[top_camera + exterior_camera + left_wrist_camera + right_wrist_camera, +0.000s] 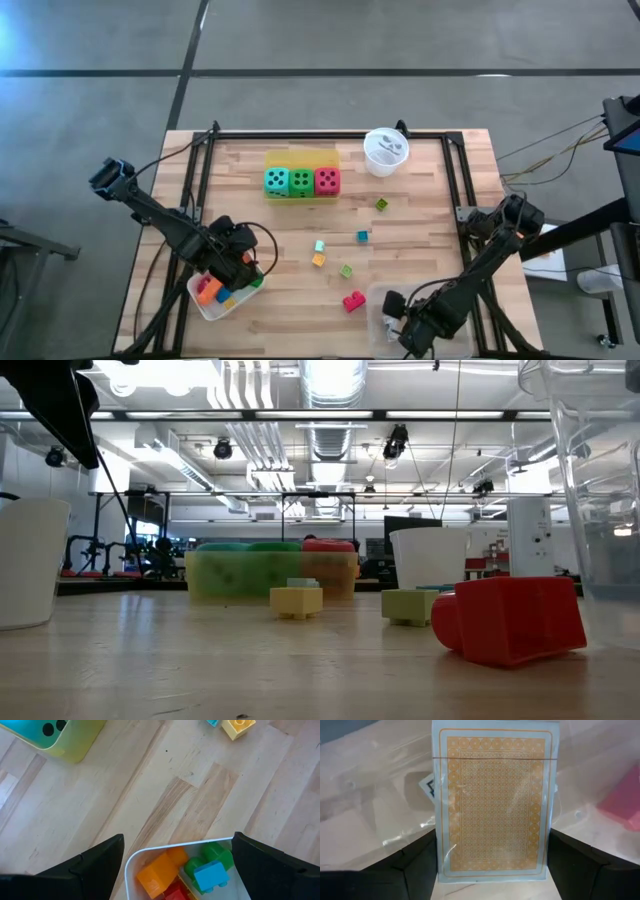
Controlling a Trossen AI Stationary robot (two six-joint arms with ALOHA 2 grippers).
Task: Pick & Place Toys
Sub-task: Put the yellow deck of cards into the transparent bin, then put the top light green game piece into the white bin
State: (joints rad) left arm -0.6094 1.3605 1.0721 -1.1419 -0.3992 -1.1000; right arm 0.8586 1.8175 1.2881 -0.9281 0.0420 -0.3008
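Three dotted dice, teal, green and red (301,181), sit in a yellow tray (300,158) at the far middle. Small blocks lie loose on the wood: a red one (353,301), green ones (346,271), teal (362,236) and orange (318,260). My left gripper (235,265) hangs open over the far rim of a white tray (205,308) that holds orange, blue, green and red blocks (190,872). My right gripper (405,325) points down over a clear tray (385,300) at the near right, shut on a playing card (494,800) with an orange patterned back. My right gripper pinches the playing card across its width: each finger (580,865) meets one long edge (549,845), near the card's end. The fingers point down from above. The card's back faces the wrist camera, and it hangs above the clear tray's floor, where another card's corner (426,785) shows.
A round white cup (386,152) stands at the far right beside the yellow tray. A black frame (300,134) runs along the table's left, far and right sides. A pink-red thing (625,805) shows through the clear tray's wall. Open wood lies between the two near trays.
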